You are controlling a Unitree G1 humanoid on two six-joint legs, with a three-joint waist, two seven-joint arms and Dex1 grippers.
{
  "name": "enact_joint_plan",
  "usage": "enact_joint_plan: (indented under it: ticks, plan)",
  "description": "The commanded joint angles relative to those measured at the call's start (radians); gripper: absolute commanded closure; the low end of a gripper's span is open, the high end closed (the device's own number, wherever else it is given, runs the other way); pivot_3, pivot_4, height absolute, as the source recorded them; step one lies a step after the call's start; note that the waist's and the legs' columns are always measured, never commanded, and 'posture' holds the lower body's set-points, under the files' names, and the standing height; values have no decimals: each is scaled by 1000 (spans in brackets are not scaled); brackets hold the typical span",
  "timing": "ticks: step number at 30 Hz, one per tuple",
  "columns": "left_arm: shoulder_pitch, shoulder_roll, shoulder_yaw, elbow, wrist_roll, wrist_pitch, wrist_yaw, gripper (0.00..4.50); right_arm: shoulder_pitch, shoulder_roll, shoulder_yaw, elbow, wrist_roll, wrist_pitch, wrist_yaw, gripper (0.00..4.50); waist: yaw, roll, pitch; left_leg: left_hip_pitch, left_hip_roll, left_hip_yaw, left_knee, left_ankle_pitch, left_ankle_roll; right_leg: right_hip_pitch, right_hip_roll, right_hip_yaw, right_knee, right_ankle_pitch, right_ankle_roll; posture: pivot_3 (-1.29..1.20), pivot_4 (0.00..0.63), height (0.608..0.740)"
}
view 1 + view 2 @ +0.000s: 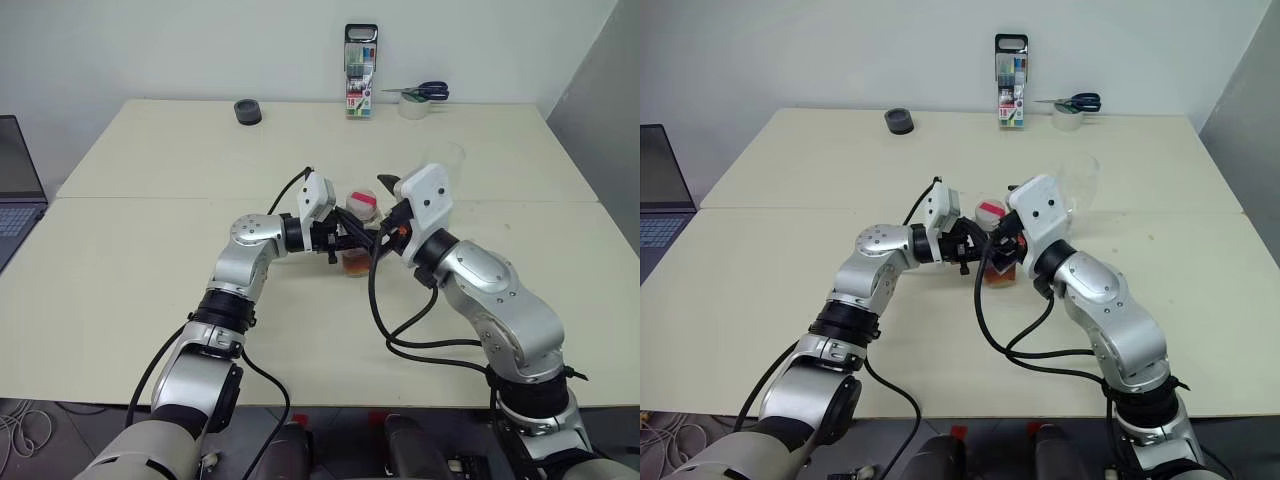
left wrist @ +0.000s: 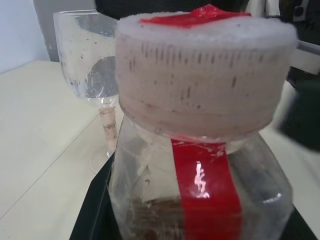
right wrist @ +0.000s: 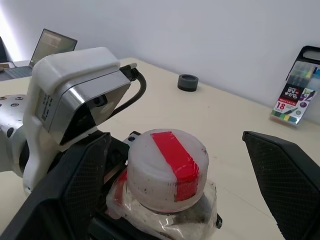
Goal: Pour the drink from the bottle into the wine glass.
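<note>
The bottle point(image 1: 357, 243) is held up over the table's middle, a little amber drink point(image 1: 355, 264) in its bottom. It is clear plastic with a red strip and a white cap point(image 3: 167, 162) with red tape on top. My left gripper point(image 1: 345, 240) reaches in level from the left and is shut on the bottle's body. My right gripper point(image 3: 175, 142) is open, one finger on each side of the cap, with gaps to it. The wine glass point(image 1: 1080, 180) stands upright just behind my right hand, and the left wrist view has it point(image 2: 87, 65) beyond the bottle point(image 2: 200, 175).
A pack of coloured pens point(image 1: 361, 70) stands at the table's far edge, with scissors on a tape roll point(image 1: 420, 95) to its right and a small black round object point(image 1: 248, 111) to its left. A laptop point(image 1: 15, 190) sits at the far left.
</note>
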Motion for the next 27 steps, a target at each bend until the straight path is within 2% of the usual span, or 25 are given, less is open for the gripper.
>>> enact_joint_plan:
  ticks: [1,2,5,11,17,21,23,27]
  plan:
    - [-17,-4,12,-24,-7,-23,2,2798,-20,16,-17,-7,-16,-34,-14,0,0,0,0,0,0,0,0,0,0,0,0,0,0,0,0,0,150,740]
    - [-16,-4,12,-25,-6,-23,1,2798,-19,19,-17,-4,-17,-34,-14,0,-1,0,0,0,0,0,0,0,0,0,0,0,0,0,0,0,150,740]
    - [-14,-3,10,-25,-3,-27,0,2798,-17,26,-14,7,-21,-35,-15,595,-3,0,0,0,0,0,0,0,0,0,0,0,0,0,0,0,150,740]
    - [-11,0,8,-25,2,-31,-7,2801,-8,30,-12,11,-15,-45,4,2591,-6,0,0,0,0,0,0,0,0,0,0,0,0,0,0,0,150,740]
    - [-2,9,2,-32,1,-28,-26,2802,16,14,-19,59,39,-183,138,2610,-6,0,0,0,0,0,0,0,0,0,0,0,0,0,0,0,150,740]
    - [-7,23,-5,-34,-1,-40,-67,2806,-97,-149,-16,285,114,-336,530,2610,-11,0,0,1,-1,1,1,0,0,1,0,0,0,0,0,0,150,740]
    - [-17,33,-8,-25,3,-51,-85,2808,-175,-238,1,391,138,-339,701,2610,-11,0,0,2,0,1,1,0,1,2,0,0,0,0,0,0,150,740]
    - [-34,36,0,2,7,-70,-85,2809,-288,-303,2,520,174,-290,837,2610,-12,0,0,2,0,0,0,0,1,2,1,-1,0,0,0,0,150,740]
